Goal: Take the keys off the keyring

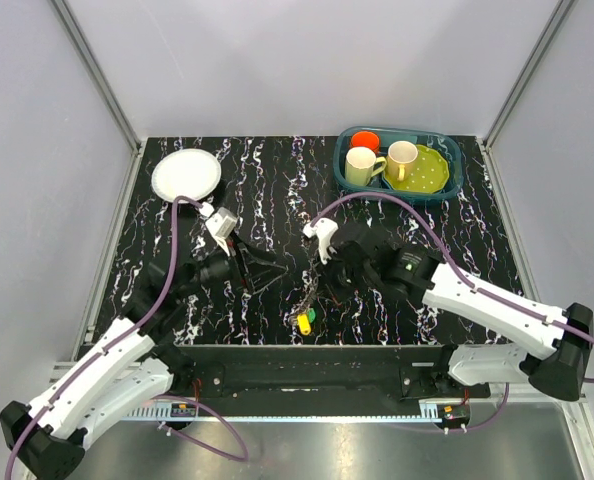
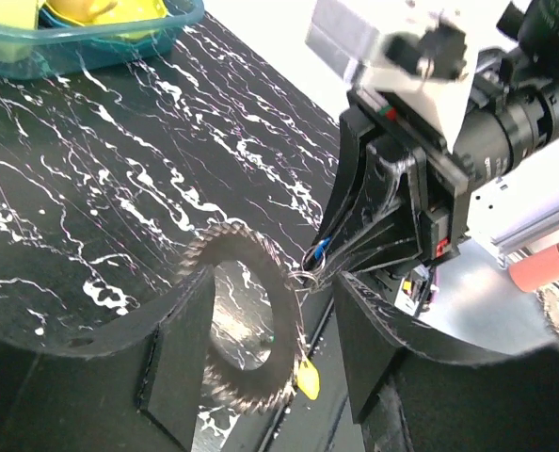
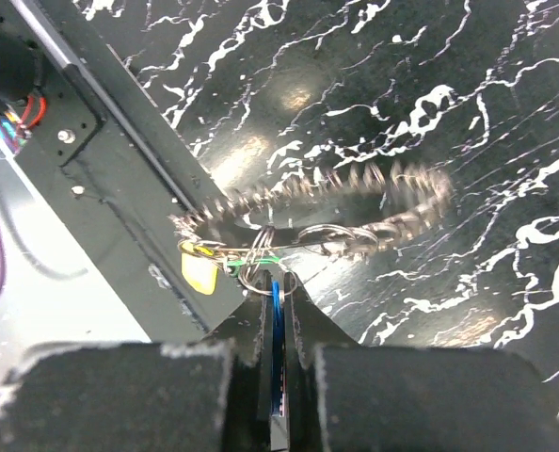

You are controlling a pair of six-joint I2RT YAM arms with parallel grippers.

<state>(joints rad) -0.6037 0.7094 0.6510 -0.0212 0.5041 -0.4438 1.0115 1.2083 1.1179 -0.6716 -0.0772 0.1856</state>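
Observation:
The keyring hangs upright and blurred, the loops of its grey-brown spiral coil fanned round it like teeth. It sits beyond the tips of my left gripper's open fingers, and no grip on it shows. A yellow tag dangles below. My right gripper is shut on a blue key head linked by small rings to the keyring; yellow and green tags hang beside them. In the top view the grippers are apart, the left one short of the keys near the table's front.
A teal basket at the back right holds two mugs, an orange cup and a green plate. A white plate lies at the back left. The black front rail runs just below the keys.

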